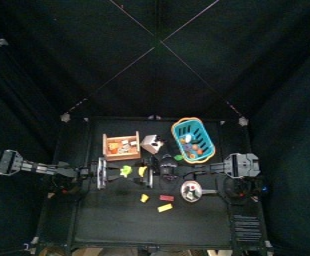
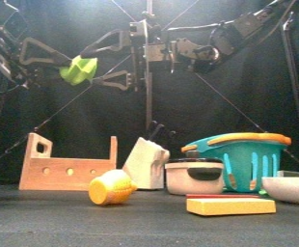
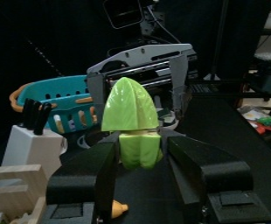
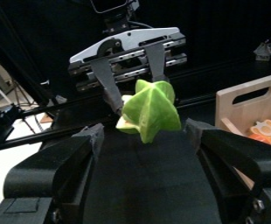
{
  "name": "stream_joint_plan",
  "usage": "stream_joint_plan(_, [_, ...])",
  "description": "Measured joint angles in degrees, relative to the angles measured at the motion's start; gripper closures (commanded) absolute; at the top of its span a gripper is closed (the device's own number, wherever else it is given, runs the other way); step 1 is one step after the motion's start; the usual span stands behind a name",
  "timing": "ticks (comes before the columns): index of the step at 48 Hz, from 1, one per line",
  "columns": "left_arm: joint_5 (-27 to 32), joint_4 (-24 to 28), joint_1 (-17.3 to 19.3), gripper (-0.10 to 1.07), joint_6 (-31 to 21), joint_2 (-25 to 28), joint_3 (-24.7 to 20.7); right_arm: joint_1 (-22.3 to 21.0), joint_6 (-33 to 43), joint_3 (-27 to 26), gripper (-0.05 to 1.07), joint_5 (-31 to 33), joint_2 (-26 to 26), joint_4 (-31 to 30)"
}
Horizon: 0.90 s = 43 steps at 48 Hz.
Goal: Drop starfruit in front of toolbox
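The starfruit (image 3: 131,122) was held aloft in the left pincer (image 3: 135,162), its jaws closed on the fruit's lower half, well above the counter (image 2: 62,224). The right pincer (image 4: 144,144) faced it with jaws wide, apparently clear of the fruit (contact could not be ruled out). The step in hand was carriage. Next, the left arm needed to descend before the wooden toolbox (image 2: 65,166) and let go.
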Motion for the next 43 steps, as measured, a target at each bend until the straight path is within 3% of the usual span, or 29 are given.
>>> stream_joint_plan(43, [0.2,1.2,-0.1,0.21,-0.1,0.6,-0.1,0.0,-0.2,-6.0,0.00,5.3,2.4,-4.7])
